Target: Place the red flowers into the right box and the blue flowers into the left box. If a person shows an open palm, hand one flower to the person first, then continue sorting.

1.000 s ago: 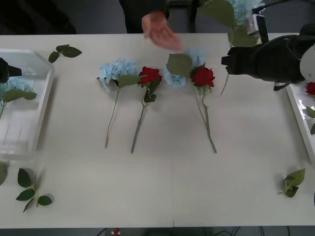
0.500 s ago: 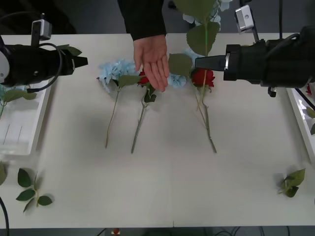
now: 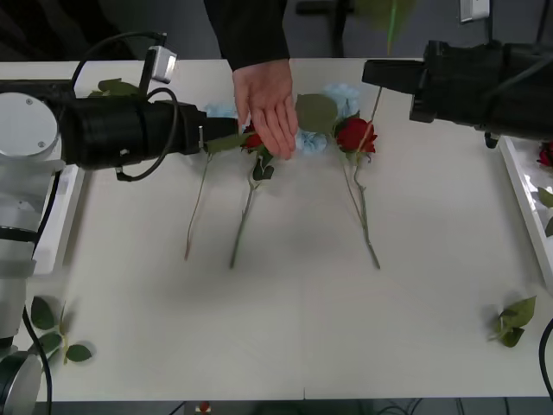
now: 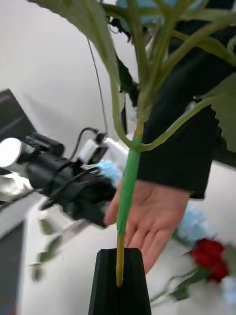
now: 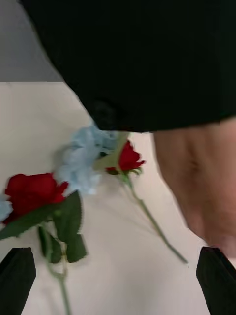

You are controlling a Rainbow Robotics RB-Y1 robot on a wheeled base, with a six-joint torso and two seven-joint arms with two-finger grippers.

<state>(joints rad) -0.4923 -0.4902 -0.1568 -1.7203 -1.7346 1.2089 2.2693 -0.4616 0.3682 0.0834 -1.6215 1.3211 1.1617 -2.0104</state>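
A person's open hand [image 3: 270,102], palm up, reaches in over the far edge of the white counter [image 3: 302,320], above a row of artificial flowers lying there: pale blue hydrangeas [image 3: 337,95] and red roses [image 3: 355,134] on green stems. The right gripper [image 4: 119,280], at the far right corner, has its black jaws closed on the green stem of a blue flower [image 4: 129,182], held upright just beside the palm. The left gripper [image 5: 118,275], jaws spread wide and empty, hovers by the hand near the far edge.

The handover step appears to be under way; next, the right arm likely needs to bring the stem into the palm and let go.

Half a second ago the left arm sat farther toward the left edge; the hand has barely shifted.
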